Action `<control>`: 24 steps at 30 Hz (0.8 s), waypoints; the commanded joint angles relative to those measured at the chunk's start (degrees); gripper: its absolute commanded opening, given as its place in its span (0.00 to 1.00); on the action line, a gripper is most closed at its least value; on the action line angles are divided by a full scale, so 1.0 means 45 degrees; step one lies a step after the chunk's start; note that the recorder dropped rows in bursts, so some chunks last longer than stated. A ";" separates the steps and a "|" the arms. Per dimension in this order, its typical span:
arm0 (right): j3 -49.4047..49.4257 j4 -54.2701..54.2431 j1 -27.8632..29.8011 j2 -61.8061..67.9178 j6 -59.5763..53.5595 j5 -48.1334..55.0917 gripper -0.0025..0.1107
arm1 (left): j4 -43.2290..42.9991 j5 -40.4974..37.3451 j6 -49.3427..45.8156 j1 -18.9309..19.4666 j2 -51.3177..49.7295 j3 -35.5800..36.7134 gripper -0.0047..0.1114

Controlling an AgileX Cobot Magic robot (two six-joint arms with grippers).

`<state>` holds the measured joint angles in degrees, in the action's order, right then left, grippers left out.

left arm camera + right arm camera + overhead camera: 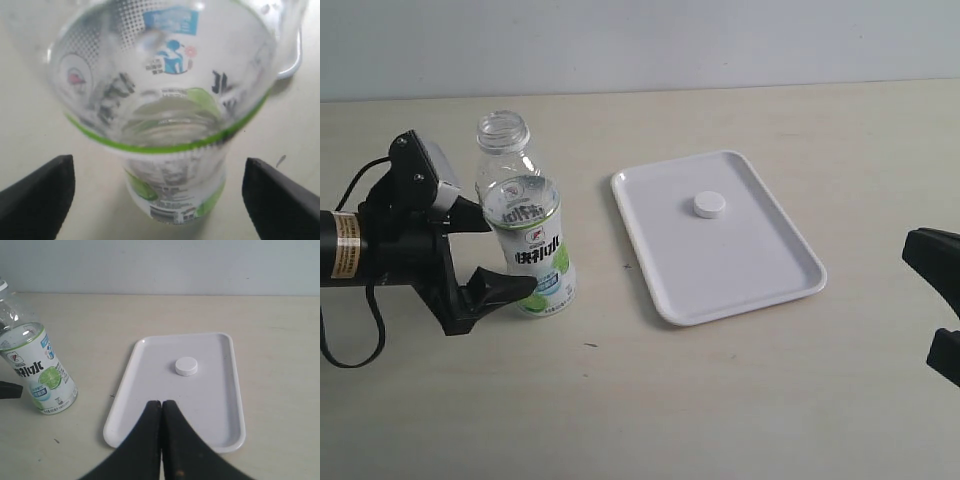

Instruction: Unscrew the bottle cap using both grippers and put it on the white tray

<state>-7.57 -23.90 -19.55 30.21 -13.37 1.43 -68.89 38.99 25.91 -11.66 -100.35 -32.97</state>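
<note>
The bottle cap (709, 204) is lying flat near the middle of the white tray (745, 262), and the bottle (525, 235) is standing upright and open-necked on the counter (770, 400) beside it, so the task is looking essentially done. The left gripper (505, 250) is bracketing the bottle with jaws spread wide (apparently not pinching it), while the right gripper (161, 407) is hanging empty, jaws pressed together, off to the tray's side.
</note>
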 commanded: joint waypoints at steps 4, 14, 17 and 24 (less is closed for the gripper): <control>0.0044 0.0054 -0.0032 -0.0048 -0.0004 -0.0079 0.02 | -0.0767 0.0215 0.1060 0.0742 0.0179 0.0184 0.78; 0.0044 0.0077 -0.0032 -0.0048 -0.0004 -0.0079 0.02 | -0.3404 0.6545 0.3347 0.4980 0.0179 0.0184 0.78; 0.0044 0.0077 -0.0032 -0.0048 -0.0004 -0.0079 0.02 | -0.3404 0.6741 0.3322 0.5052 0.0179 0.0184 0.78; 0.0044 0.0077 -0.0032 -0.0048 -0.0004 -0.0079 0.02 | -0.3973 0.6883 0.2183 0.5052 0.0179 0.0184 0.78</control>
<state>-7.57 -23.90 -19.55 30.21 -13.37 1.43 -85.72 69.00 36.50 10.90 -99.99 -32.35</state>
